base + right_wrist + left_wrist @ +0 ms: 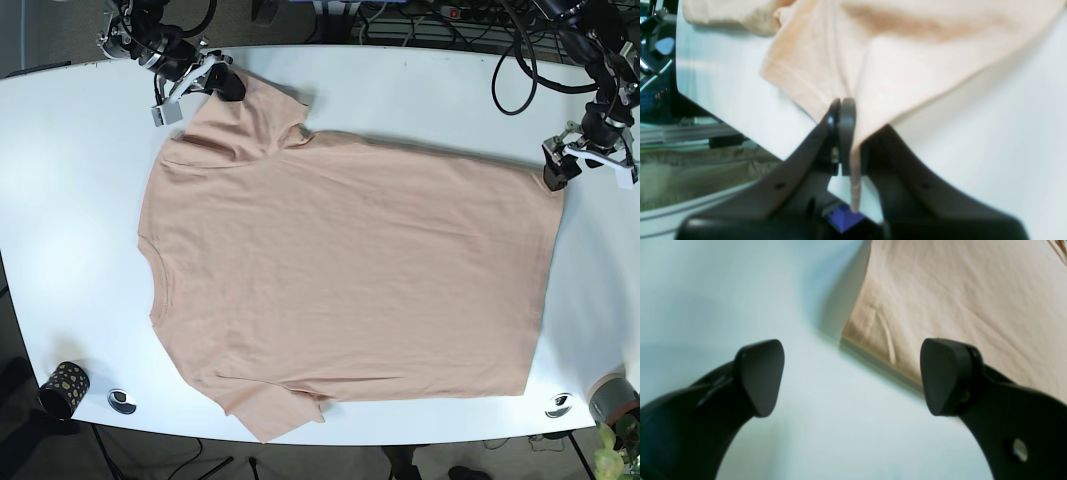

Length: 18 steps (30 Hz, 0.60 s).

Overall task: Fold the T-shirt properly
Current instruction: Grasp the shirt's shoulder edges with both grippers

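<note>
The T-shirt [340, 270] lies spread out flat on the white table [60, 200]. Its neck hole points to the left side of the base view and its bottom edge points to the right side. I think the job has hardly begun. I see no fold in the body of the shirt. Both sides and both sleeves are yet to be folded in, and then the shirt must be folded in half. Only the far sleeve looks a bit bunched up where it is being held.

My right gripper [843, 110] is at the far left corner of the table in the base view. Its two fingers are pressed together on the edge of the far sleeve [255, 110]. In the right wrist view the cloth comes up to a peak between the fingers, so the sleeve looks lifted a little off the table.

My left gripper [851, 376] is at the far right in the base view, right by the far bottom corner [853, 335] of the shirt. Its fingers are wide apart and hold nothing. In the left wrist view the corner lies flat on the table just ahead of the gap between them. I think this gripper is set to take that corner, but it has not closed yet.
</note>
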Tool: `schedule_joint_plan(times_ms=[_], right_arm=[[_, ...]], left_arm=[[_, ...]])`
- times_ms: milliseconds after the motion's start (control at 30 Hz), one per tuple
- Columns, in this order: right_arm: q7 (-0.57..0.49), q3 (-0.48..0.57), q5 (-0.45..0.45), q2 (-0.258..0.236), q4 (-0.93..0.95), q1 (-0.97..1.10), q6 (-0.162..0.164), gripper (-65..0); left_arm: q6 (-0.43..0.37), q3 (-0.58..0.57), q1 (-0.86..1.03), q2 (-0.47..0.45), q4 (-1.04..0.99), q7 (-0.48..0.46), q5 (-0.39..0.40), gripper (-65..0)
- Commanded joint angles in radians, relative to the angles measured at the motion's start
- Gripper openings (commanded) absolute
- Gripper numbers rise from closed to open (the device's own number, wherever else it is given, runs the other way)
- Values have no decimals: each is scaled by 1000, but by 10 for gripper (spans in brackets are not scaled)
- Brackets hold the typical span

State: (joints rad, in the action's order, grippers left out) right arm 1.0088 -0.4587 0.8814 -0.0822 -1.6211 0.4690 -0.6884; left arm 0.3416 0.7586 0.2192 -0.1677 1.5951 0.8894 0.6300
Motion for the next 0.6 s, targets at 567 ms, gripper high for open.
schedule_joint_plan(times_ms=[567], right_arm=[[-31, -4, 22, -9, -18, 3, -10, -650]], left_arm=[[9, -195, -97, -88, -220, -115, 20, -111]])
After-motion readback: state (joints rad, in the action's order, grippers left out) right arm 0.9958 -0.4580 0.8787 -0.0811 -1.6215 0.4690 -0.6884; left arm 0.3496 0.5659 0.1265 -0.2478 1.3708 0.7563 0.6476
